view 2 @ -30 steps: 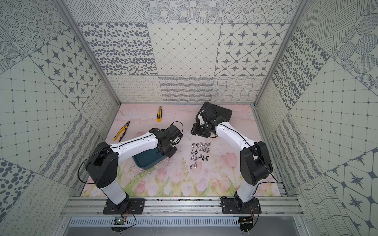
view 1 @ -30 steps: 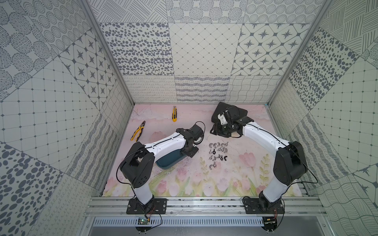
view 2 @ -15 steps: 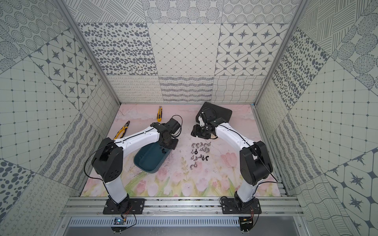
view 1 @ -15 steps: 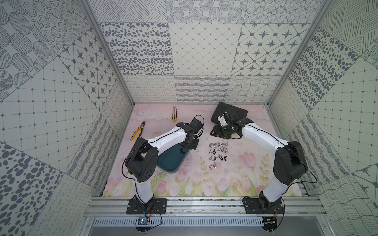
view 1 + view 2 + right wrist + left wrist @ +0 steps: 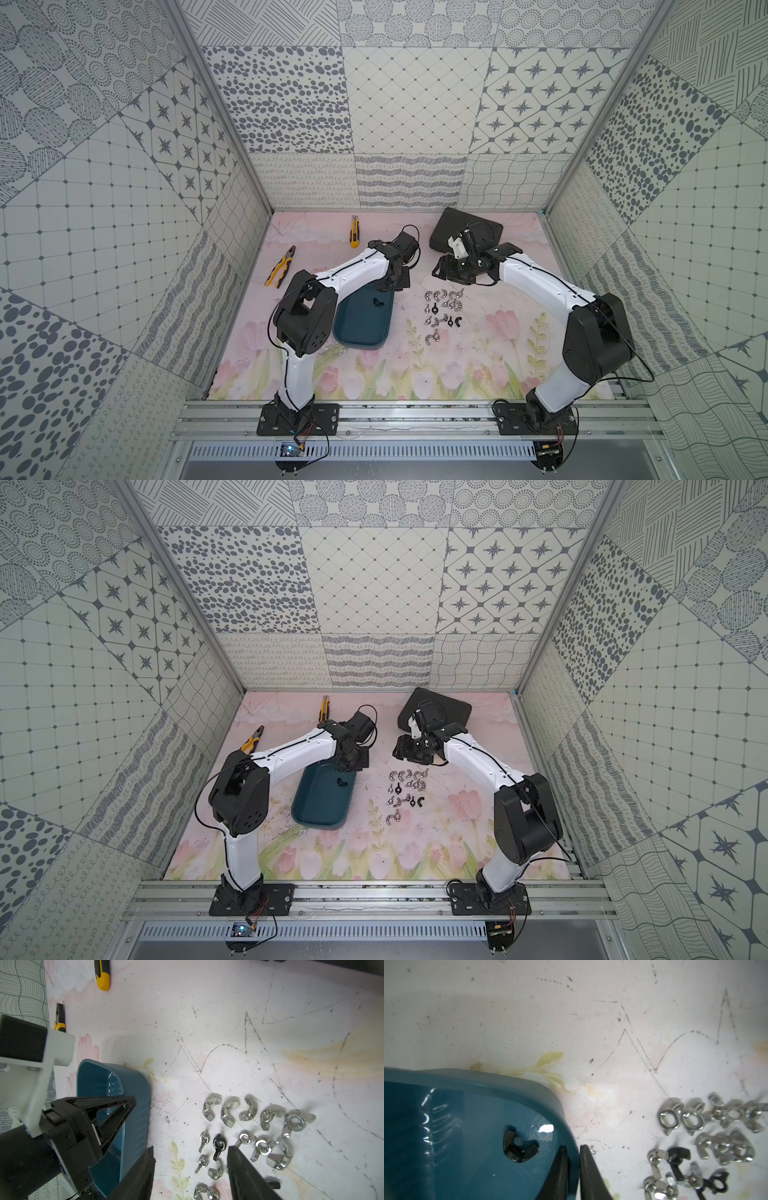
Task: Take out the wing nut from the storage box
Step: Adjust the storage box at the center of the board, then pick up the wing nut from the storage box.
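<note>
Left hand point(image 5: 572, 1147): fingers nearly together, straddling the wall of the storage box point(image 5: 467, 1126) at a rounded corner, one inside and one outside. Can't tell whether they pinch the wall or stand just clear of it.

Black wing nut point(image 5: 520, 1150) lies on the box floor just beside the inner finger, not touching it. It shows in both top views too point(image 5: 377, 302) point(image 5: 341, 782).

Right hand point(image 5: 190, 1148): jaws wide apart, holding nothing, hanging over the loose nuts point(image 5: 249, 1132).

The box point(image 5: 357, 332) sits skewed, left of centre on the table point(image 5: 415, 374). Its far end is under the left arm point(image 5: 357, 266), which hides that rim.

The loose nuts point(image 5: 442, 309) are mostly silver with a few black, on the table between the box and the right arm, apart from the box.

Farther back are a yellow utility knife point(image 5: 353, 232) and yellow-handled pliers point(image 5: 281, 271). The black case point(image 5: 449, 224) lies at the rear, partly covered by the right wrist.

The table has a pink floral print, scuffed, with pencil zigzags and curves scrawled across it.
</note>
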`<state>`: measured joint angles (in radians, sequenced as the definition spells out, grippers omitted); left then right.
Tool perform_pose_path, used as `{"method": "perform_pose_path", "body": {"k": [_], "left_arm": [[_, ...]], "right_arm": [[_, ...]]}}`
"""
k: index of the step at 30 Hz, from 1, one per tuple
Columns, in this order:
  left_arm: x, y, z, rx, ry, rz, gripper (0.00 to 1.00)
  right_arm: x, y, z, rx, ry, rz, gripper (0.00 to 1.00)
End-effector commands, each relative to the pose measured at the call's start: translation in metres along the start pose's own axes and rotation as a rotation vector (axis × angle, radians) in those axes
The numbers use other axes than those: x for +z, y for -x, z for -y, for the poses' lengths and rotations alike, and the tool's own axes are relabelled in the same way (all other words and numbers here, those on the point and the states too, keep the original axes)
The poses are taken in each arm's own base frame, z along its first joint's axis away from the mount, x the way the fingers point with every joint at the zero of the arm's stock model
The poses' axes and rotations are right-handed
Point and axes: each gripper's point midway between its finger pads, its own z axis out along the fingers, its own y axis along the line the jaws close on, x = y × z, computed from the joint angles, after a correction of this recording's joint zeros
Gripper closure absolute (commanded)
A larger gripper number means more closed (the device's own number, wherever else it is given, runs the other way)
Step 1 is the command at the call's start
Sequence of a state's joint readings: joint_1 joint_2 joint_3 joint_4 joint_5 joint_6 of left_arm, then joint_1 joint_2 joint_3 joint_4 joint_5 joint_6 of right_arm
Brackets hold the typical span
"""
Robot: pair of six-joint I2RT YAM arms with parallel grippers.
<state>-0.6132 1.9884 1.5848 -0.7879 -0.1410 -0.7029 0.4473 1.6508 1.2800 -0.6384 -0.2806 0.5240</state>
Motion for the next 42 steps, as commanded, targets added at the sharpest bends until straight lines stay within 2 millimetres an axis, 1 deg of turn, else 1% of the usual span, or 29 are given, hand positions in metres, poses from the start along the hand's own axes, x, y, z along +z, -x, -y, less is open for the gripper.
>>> {"method": "perform_pose_path", "body": {"k": [1, 2, 4, 6, 9, 11, 13, 15, 17, 20, 22, 23, 24, 29, 32, 36, 42], "left_arm": [[-0.01, 0.016, 0.014, -0.155, -0.058, 0.044, 0.74], [-0.015, 0.018, 0.012, -0.157, -0.059, 0.055, 0.71], [-0.027, 0.021, 0.007, -0.164, -0.066, 0.079, 0.69], [-0.038, 0.022, -0.003, -0.184, -0.063, 0.101, 0.67], [-0.051, 0.017, -0.028, -0.244, -0.035, 0.13, 0.66], [-0.058, 0.009, -0.047, -0.303, -0.011, 0.151, 0.66], [-0.06, 0.001, -0.06, -0.355, 0.014, 0.167, 0.66], [-0.057, -0.008, -0.071, -0.403, 0.045, 0.162, 0.65], [-0.049, -0.018, -0.079, -0.458, 0.072, 0.141, 0.65], [-0.035, -0.027, -0.081, -0.523, 0.079, 0.111, 0.65], [-0.028, -0.03, -0.082, -0.555, 0.093, 0.099, 0.65], [-0.025, -0.03, -0.081, -0.564, 0.097, 0.092, 0.65], [-0.023, -0.03, -0.081, -0.573, 0.102, 0.089, 0.65], [-0.009, -0.028, -0.078, -0.606, 0.113, 0.07, 0.65], [-0.001, -0.032, -0.075, -0.624, 0.116, 0.044, 0.66], [0.009, -0.037, -0.07, -0.642, 0.105, 0.009, 0.66], [0.018, -0.035, -0.064, -0.638, 0.085, 0.003, 0.66]], "right_arm": [[-0.012, 0.007, -0.006, -0.028, 0.023, 0.044, 0.4], [-0.012, 0.007, -0.006, -0.031, 0.024, 0.046, 0.4], [-0.013, 0.007, -0.007, -0.031, 0.025, 0.047, 0.4], [-0.012, 0.006, -0.007, -0.033, 0.027, 0.043, 0.4], [-0.011, 0.005, -0.008, -0.038, 0.033, 0.037, 0.4], [-0.009, 0.005, -0.008, -0.044, 0.029, 0.033, 0.4], [-0.008, 0.005, -0.007, -0.048, 0.022, 0.035, 0.4], [-0.01, 0.009, -0.006, -0.053, 0.014, 0.047, 0.39], [-0.014, 0.012, -0.008, -0.06, 0.011, 0.064, 0.35], [-0.021, 0.017, -0.009, -0.069, 0.01, 0.089, 0.28], [-0.026, 0.02, -0.008, -0.076, 0.007, 0.105, 0.23], [-0.029, 0.021, -0.008, -0.077, 0.005, 0.113, 0.12], [-0.031, 0.022, -0.006, -0.077, 0.005, 0.118, 0.03], [-0.041, 0.024, 0.002, -0.065, 0.002, 0.14, 0.03], [-0.043, 0.024, 0.006, -0.06, 0.003, 0.14, 0.03], [-0.041, 0.022, 0.007, -0.059, 0.009, 0.132, 0.03], [-0.036, 0.02, 0.007, -0.059, 0.017, 0.112, 0.03]]}}
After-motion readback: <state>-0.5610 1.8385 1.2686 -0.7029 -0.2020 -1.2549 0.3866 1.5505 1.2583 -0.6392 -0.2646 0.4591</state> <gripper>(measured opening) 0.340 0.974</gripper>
